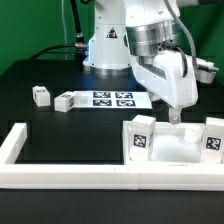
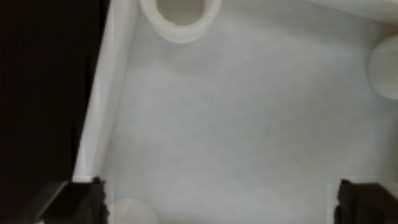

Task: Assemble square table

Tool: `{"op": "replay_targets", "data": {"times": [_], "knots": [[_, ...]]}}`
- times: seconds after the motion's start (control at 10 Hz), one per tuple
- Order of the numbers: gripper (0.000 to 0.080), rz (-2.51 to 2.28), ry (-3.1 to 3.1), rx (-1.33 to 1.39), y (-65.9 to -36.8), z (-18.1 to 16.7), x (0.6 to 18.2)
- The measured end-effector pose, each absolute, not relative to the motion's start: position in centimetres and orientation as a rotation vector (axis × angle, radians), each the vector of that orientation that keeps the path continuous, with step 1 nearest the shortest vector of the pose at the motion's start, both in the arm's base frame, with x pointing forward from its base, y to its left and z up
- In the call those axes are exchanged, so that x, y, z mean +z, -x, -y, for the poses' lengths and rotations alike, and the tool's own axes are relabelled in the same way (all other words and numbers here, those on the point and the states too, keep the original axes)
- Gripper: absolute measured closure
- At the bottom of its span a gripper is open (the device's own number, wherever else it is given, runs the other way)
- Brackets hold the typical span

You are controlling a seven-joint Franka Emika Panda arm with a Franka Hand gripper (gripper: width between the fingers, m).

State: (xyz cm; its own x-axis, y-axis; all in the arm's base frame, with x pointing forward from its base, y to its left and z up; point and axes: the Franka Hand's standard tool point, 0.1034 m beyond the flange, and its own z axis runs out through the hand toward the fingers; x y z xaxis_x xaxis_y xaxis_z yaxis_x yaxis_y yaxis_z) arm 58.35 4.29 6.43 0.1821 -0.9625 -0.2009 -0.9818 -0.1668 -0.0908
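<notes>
Tool: the tool (image 1: 177, 117) points down from the arm. In the wrist view its dark fingertips (image 2: 79, 203) stand wide apart, with nothing clamped between them.
Top against tool: the square table top (image 1: 172, 152) lies right beneath the tool. The tips do not touch it.
Top's place: it lies on the black tabletop (image 1: 60, 128), toward the exterior view's right, just behind the white bar frame (image 1: 70, 176).
Top's look: white plastic with a smooth flat face and a raised rim. One round corner socket (image 2: 183, 20) is plain in the wrist view.
Upright blocks: the first upright leg block (image 1: 140, 139) stands at the top on the exterior view's left of the tool, and the second upright leg block (image 1: 213, 139) on its right. Both are white and tagged.
Loose blocks: the first loose leg block (image 1: 40, 95) and the second loose leg block (image 1: 65, 101) lie well apart from the tool. The second is just beside the marker board (image 1: 112, 98).
Count: one top, four leg blocks — two upright, two loose — one bar frame, one marker board.
</notes>
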Motion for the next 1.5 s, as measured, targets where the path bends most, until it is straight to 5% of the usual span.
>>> {"op": "replay_targets", "data": {"times": [0.3,0.7,1.2,1.3,1.4,1.5], "knots": [[0.0151,-1.986,2.173,0.194,-56.7,-4.0,5.8],[0.0151,-2.153,2.118,0.273,-53.6,-4.9,2.0],[0.0182,-2.149,2.130,0.300,-53.8,-6.0,1.6],[0.0361,-2.149,2.130,0.301,-53.8,-6.0,1.6],[0.0361,-2.149,2.130,0.301,-53.7,-6.0,1.6],[0.0544,-2.150,2.131,0.302,-53.7,-6.0,1.5]]}}
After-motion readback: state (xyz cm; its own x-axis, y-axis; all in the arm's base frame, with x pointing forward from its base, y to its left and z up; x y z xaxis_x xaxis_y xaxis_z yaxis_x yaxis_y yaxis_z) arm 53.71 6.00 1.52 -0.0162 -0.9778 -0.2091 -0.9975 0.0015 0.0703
